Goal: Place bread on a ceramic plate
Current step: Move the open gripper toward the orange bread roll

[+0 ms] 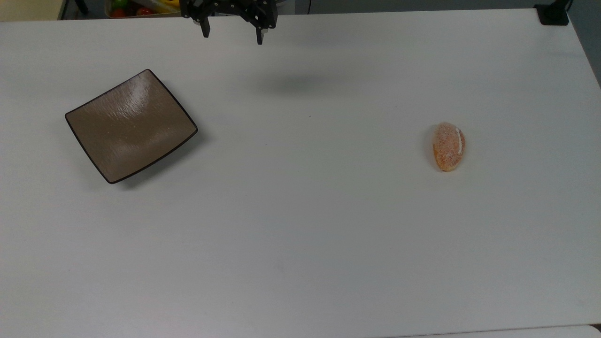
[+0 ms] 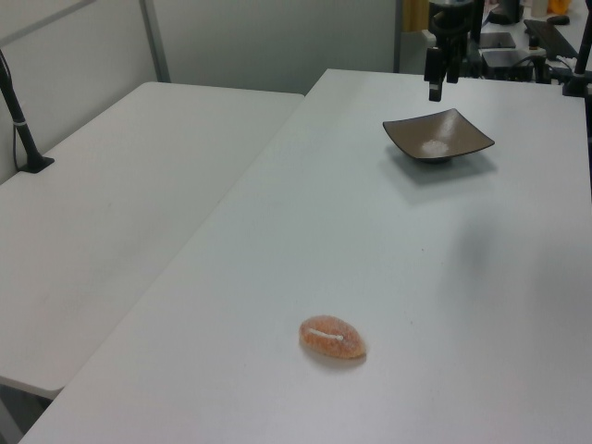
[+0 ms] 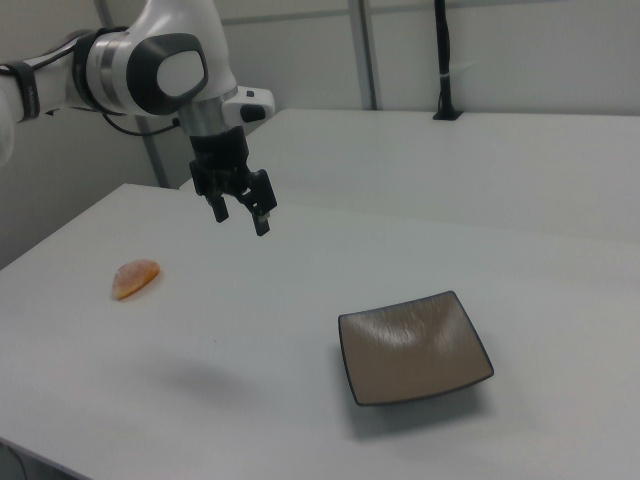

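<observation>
**Gripper open and high, bread still on the table**

Gripper [image 3: 240, 214] fingers spread, nothing between them. It hangs well above the table [image 1: 300, 225], pointing down, casting a soft shadow on the bare surface between the two objects. In the top view it sits at the top edge [image 1: 232, 33], fingers visibly apart; in the left view it [image 2: 438, 91] is above and just behind the plate.

Arm [image 3: 150, 70]: white, enters from the right view's left, elbow bent, wrist vertical.

Plate [image 1: 131, 125]: square, brown, empty, on the top view's left. Bread [image 1: 449, 146]: flat on the table at the top view's right, well apart from the plate, white stripe up.

Surface: plain white tabletop. A second white table [image 2: 120, 203] butts against it on the left view's left. A black post [image 3: 443, 60] stands at the far table edge. Grey partition walls behind.
</observation>
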Tool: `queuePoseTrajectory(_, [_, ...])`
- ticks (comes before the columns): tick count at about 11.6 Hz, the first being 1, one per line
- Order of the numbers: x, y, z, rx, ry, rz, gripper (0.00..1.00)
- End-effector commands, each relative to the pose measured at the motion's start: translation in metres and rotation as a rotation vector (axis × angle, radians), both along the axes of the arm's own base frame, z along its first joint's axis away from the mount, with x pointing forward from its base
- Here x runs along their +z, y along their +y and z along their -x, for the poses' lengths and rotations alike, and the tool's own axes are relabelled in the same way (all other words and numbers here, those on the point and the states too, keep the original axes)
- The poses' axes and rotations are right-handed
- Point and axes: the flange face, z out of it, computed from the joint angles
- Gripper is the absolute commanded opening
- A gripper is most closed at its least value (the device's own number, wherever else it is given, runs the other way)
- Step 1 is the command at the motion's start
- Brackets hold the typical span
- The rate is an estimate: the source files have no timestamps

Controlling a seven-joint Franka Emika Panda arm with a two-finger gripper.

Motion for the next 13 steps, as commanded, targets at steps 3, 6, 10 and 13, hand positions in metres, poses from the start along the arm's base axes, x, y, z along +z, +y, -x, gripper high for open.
queuePoseTrajectory(3, [-0.0005, 0.0046, -0.001, 0.021, -0.011, -0.03, 1.0])
queuePoseTrajectory(6, [-0.0004, 0.0046, -0.001, 0.023, -0.011, -0.03, 1.0])
queuePoseTrajectory(10, [0.0003, 0.0046, -0.0011, 0.015, -0.013, -0.03, 1.0])
queuePoseTrajectory(13, [-0.0074, 0.0101, -0.0041, 0.02, 0.0, -0.029, 1.0])
